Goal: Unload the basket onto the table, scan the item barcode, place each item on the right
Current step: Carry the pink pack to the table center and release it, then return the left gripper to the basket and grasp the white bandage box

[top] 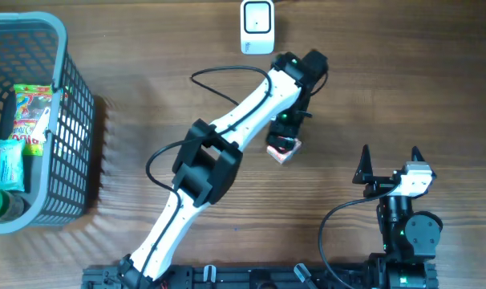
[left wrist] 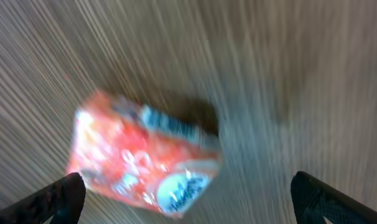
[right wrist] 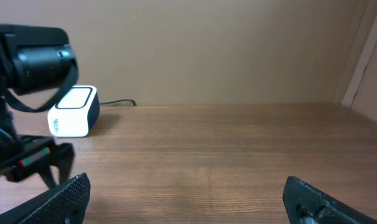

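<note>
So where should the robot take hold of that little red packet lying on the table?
Probably from straight above, pinching the small red-orange packet across its narrower width, about mid-length. It lies on the wooden table with a broad face up, so its side edges are the reachable part. The left arm's fingers look open wide enough. The close view is blurred, so finer detail is unclear.

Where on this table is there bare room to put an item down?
Bare wood: the far right corner between the scanner and the right gripper; also the strip between the basket and the left arm. Crowded: the middle, where that arm hangs over the red packet.
</note>
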Tool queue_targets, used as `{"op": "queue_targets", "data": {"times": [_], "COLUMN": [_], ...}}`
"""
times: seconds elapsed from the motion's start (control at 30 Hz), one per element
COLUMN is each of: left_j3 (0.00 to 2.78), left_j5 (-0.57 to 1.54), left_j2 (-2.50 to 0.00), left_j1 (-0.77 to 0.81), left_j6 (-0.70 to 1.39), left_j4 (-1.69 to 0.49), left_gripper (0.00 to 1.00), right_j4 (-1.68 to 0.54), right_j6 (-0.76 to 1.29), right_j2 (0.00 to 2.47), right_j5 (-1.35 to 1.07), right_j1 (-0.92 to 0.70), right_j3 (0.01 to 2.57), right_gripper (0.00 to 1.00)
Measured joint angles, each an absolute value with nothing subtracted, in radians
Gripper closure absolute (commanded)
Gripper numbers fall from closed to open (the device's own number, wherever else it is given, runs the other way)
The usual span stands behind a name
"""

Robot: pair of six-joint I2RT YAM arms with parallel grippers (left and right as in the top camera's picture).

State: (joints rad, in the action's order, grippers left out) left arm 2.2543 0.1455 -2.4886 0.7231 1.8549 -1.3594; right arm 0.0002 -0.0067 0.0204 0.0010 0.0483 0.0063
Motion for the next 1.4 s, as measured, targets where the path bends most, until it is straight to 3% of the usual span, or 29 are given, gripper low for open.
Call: {"op": "queue_targets", "data": {"times": [0.13,0.37,0.53,0.7,1.0,1.4], "left_j3": [2.251,2.255,2.256,2.256,2.184,1.699], "left_j5": [-0.001,-0.311,-0.453,-0.482,-0.462,-0.196], "left_j2": [-2.308,-1.716,-1.482,-1.497,-1.733,-1.834], "left_j1": [0.611,0.429,0.106,-0.194,-0.361,-0.488], "left_j6": [1.655,1.243,1.133,0.91,0.812,0.469], "left_j4": [-1.484,-1.525,-1.662,-1.683,-1.663,-1.135], "left_gripper": [0.0,0.0,0.0,0.0,0.0,0.0], "right_j4": [0.0,0.0,0.0,0.0,0.0,0.0], "right_j6": [-0.007,-0.007,-0.007,-0.007,-0.007,-0.007], "right_j2": [0.02,0.02,0.02,0.02,0.02,0.02], "right_j5": [0.001,0.001,0.001,0.001,0.001,0.001], "right_j1": [0.048,0.048,0.048,0.048,0.048,0.048], "right_j3": [0.006,0.006,0.006,0.006,0.006,0.006], "right_gripper": [0.0,0.0,0.0,0.0,0.0,0.0]}}
